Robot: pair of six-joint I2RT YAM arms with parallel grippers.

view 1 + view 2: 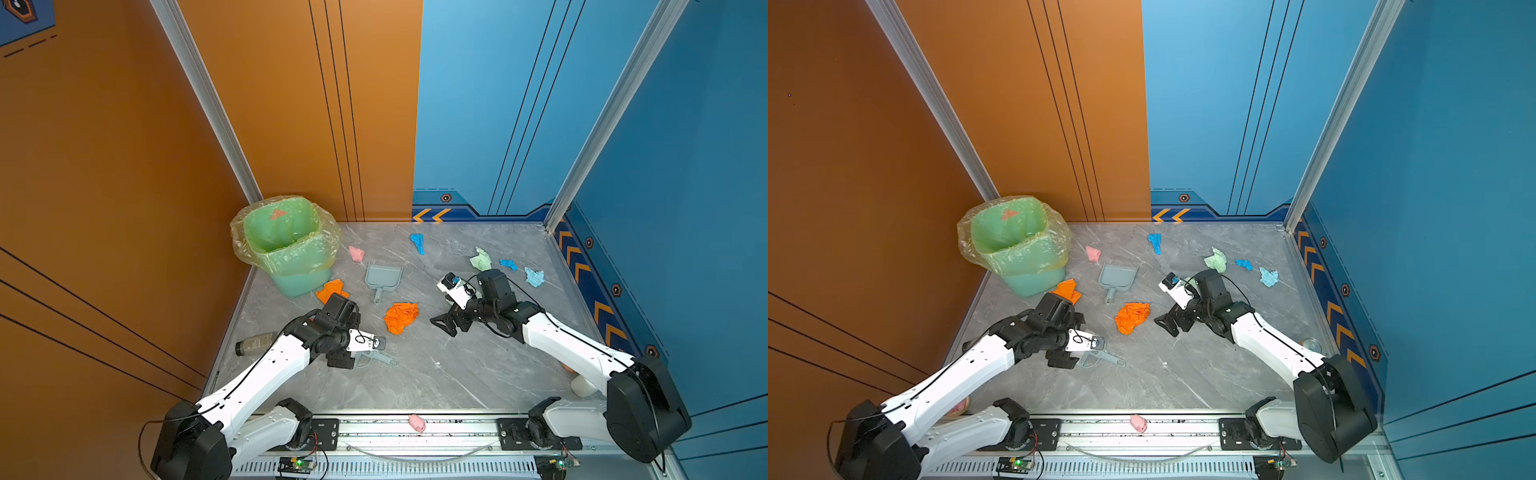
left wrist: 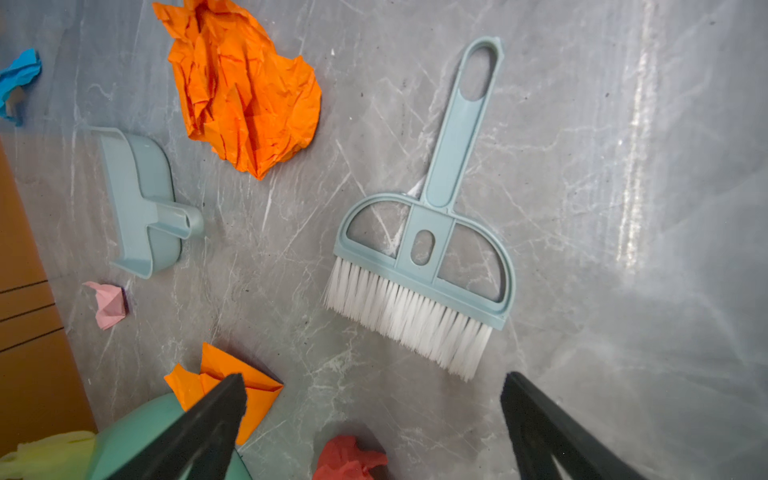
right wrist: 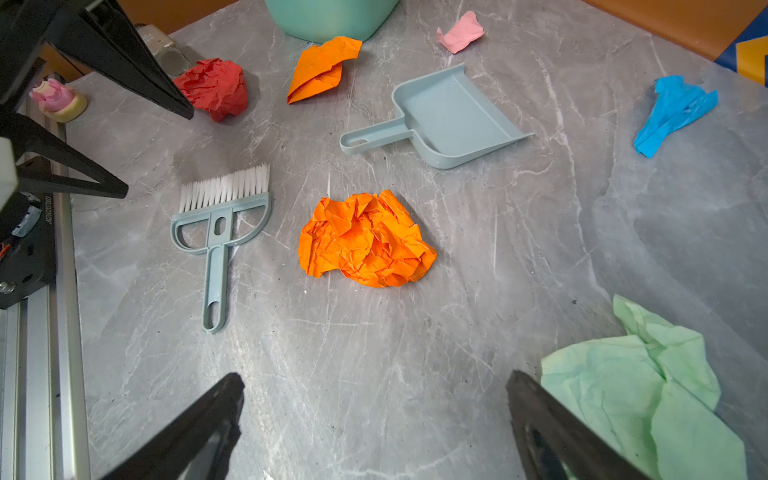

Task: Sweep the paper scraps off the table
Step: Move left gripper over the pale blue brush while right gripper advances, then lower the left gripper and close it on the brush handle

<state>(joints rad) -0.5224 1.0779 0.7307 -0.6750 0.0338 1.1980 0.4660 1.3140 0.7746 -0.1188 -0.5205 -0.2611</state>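
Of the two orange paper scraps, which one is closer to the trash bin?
The smaller folded orange scrap, at the foot of the green bin. The larger crumpled orange scrap lies farther out, in the open.

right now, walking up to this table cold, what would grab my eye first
The big crumpled orange paper in the middle of the grey marble table stands out most, with smaller coloured scraps scattered around it. Next comes the pale green bin with its plastic liner in the far left corner. The left gripper, over the brush, and the right gripper are both open and empty; the dustpan lies beyond the orange paper.
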